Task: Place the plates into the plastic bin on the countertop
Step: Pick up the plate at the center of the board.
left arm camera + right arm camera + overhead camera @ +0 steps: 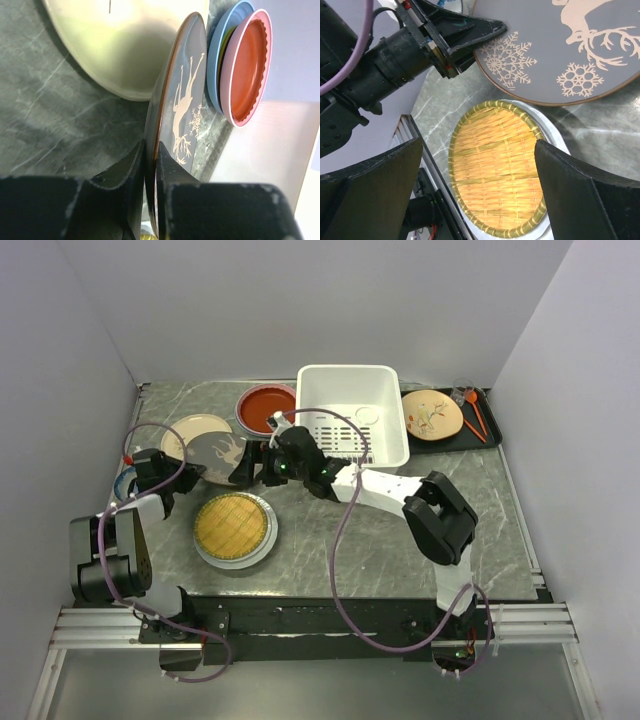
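A dark plate with a gold deer (pixel 182 100) is held up above the left of the countertop (pixel 400 540), overlapping a cream plate (pixel 190 428). My left gripper (pixel 151 147) is shut on the dark plate's near rim (pixel 213 452). My right gripper (pixel 479 150) hangs open over the yellow lattice plate (pixel 497 185), which rests on a white plate (pixel 265 545). In the top view the right gripper (pixel 252 468) is just right of the dark plate. A red plate (pixel 265 408) sits on a pink and a blue one, left of the white plastic bin (pixel 352 390). A cream branch plate (pixel 432 415) lies right of the bin.
The cream branch plate rests on a flat black tray (pixel 488 435) at the back right, beside orange utensils (pixel 473 412). A blue-rimmed bowl (pixel 123 483) peeks out by the left arm. White walls close in the left, back and right sides.
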Available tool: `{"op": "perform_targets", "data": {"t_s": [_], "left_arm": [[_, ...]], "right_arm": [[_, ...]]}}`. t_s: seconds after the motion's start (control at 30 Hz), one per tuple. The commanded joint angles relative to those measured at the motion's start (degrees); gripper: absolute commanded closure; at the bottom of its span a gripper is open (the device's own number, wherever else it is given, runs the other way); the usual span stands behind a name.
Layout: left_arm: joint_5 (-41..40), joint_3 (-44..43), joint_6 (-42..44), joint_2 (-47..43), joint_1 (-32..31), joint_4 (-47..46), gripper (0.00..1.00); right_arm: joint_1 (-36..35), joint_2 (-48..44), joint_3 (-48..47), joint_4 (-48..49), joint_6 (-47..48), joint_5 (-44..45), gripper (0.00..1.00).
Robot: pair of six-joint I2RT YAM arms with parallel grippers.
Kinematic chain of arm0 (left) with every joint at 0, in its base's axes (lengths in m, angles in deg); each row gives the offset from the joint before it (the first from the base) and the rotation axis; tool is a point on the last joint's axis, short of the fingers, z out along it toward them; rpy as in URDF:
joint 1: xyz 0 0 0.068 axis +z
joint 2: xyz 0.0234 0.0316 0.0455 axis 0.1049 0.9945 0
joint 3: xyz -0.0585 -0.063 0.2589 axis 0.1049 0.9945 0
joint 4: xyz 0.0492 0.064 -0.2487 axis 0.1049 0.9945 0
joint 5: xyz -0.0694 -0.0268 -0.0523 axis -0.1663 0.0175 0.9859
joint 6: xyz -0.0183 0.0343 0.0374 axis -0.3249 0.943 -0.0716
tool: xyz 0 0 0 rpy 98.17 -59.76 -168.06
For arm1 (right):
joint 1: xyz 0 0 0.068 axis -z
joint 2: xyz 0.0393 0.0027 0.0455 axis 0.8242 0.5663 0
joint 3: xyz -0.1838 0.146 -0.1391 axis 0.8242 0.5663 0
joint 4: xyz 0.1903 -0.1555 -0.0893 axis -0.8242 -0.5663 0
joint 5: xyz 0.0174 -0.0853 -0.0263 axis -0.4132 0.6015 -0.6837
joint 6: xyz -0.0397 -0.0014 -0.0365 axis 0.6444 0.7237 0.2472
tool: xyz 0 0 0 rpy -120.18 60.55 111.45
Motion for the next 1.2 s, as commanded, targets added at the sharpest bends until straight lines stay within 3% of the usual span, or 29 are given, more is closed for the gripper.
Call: {"op": "perform_targets", "data": {"t_s": [0.0, 0.5, 0.73, 1.17], "left_arm": [[-0.97, -0.99, -0.02, -3.95, 0.47, -1.99, 0.99], [0.61, 4.80, -4.67, -15.11, 0.91, -4.18, 0.99], [0.18, 4.46, -3.36, -23.71, 0.82, 1.60, 0.99], [1.67, -1.08, 0.86, -34.88, 1.53, 13.03, 0.99]], "right_arm": [[0.58, -5.48, 0.92, 3.47, 0.52, 1.00, 0.00], [1.38, -15.06, 12.43, 4.88, -0.89, 2.67, 0.00], [1.38, -18.76, 15.43, 6.20, -2.29, 2.15, 0.00], [2.95, -7.60, -2.84, -0.57, -0.62, -6.46, 0.00]]}}
